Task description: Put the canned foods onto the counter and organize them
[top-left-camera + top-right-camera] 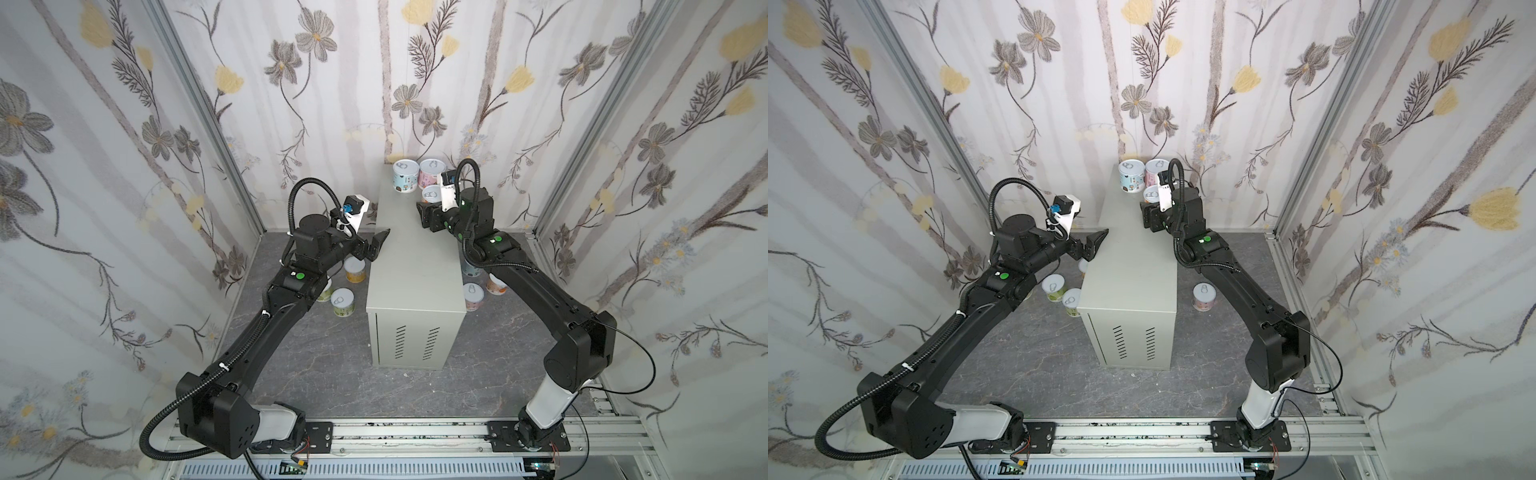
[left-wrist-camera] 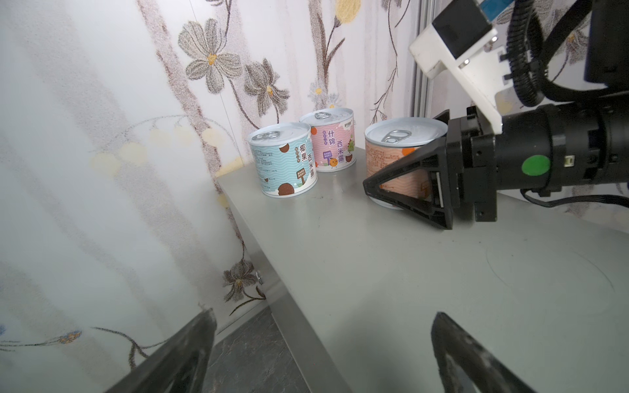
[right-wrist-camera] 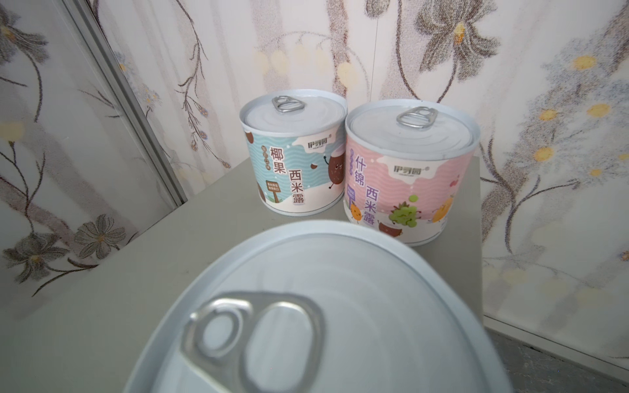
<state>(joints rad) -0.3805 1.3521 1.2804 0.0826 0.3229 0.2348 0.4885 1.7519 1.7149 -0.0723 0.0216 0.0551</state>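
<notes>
The counter (image 1: 415, 266) (image 2: 425, 272) is a tall grey-beige cabinet in the middle of both top views. Two canned foods stand upright at its far end: a pale blue can (image 1: 405, 176) (image 3: 292, 153) and a pink can (image 1: 432, 172) (image 3: 408, 170). Just in front of them my right gripper (image 1: 429, 201) (image 2: 401, 153) is shut on an orange can (image 2: 384, 160) (image 3: 323, 306), upright with its base at the counter top. Its lid fills the right wrist view and hides the fingers there. My left gripper (image 1: 376, 245) (image 2: 323, 318) hangs open and empty over the counter's left edge.
More cans stand on the dark marbled floor: a yellow can (image 1: 354, 269) and a green can (image 1: 343, 302) left of the cabinet, a pink can (image 1: 473, 296) and an orange can (image 1: 496, 284) right of it, some partly under the arms. Flowered walls close in on three sides.
</notes>
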